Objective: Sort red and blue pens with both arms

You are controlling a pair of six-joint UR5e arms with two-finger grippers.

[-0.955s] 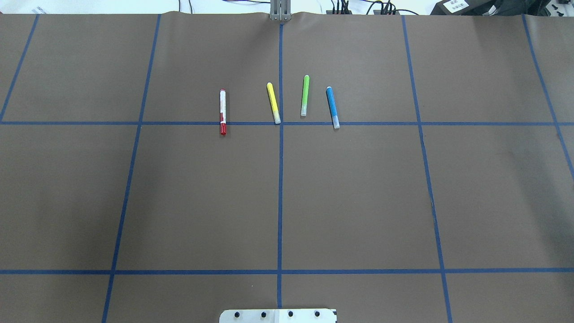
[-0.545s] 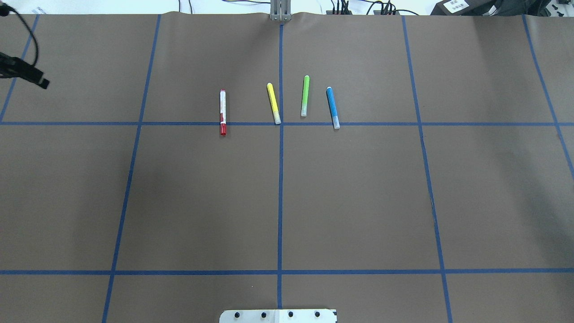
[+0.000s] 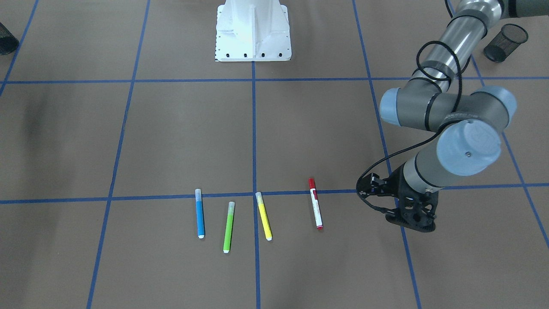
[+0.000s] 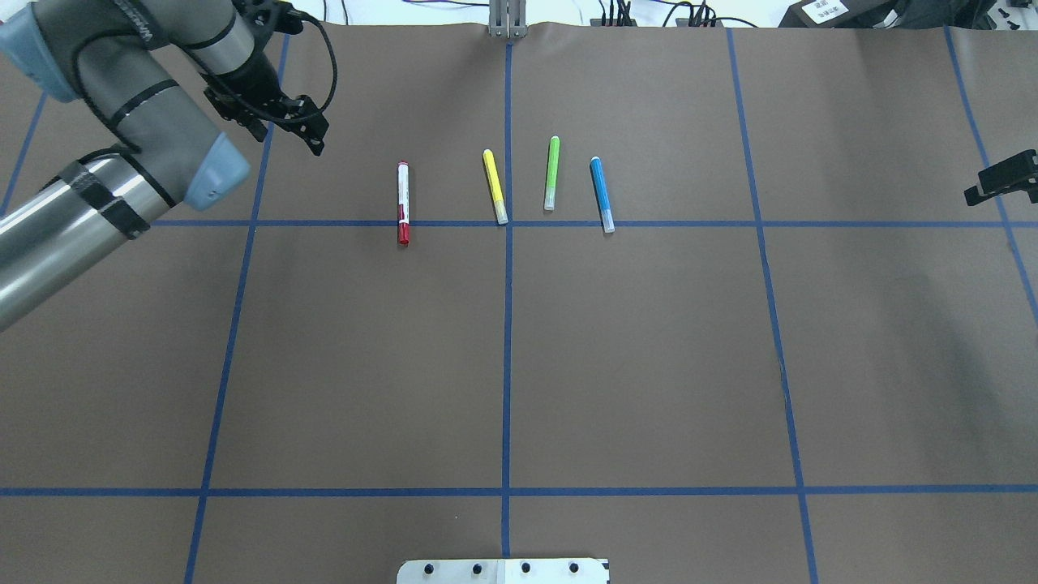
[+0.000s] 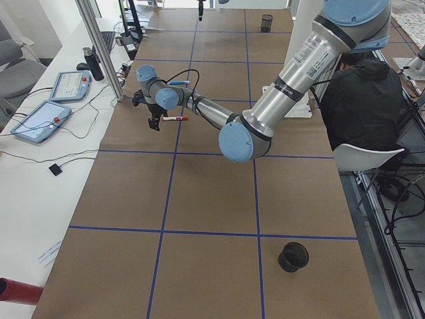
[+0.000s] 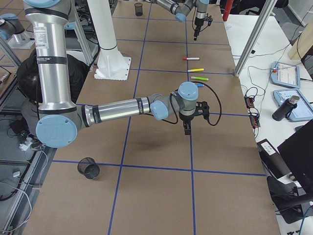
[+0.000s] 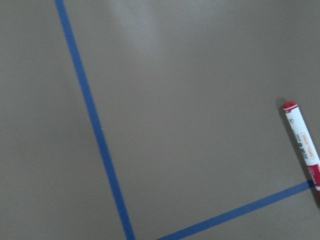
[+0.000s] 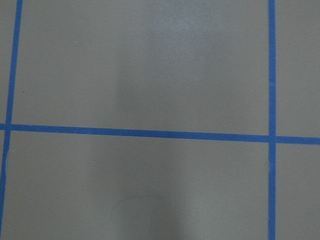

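Matte black left gripper (image 4: pixel 315 143) newly near slim red-capped pen (image 4: pixel 403 203); right gripper (image 4: pixel 975 194) newly at edge; both wide open.

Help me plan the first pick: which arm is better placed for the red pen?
Left. The left gripper hangs close beside the red pen; the right gripper sits far off, past the blue pen.

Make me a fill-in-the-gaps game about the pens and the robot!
The slim green marker lies between the slim yellow marker and the ____ one.
The robot's left hand is nearest the white-barrelled pen with the ____ cap.
____ pens lie on the brown paper-covered table.
Missing words: blue, red, four.
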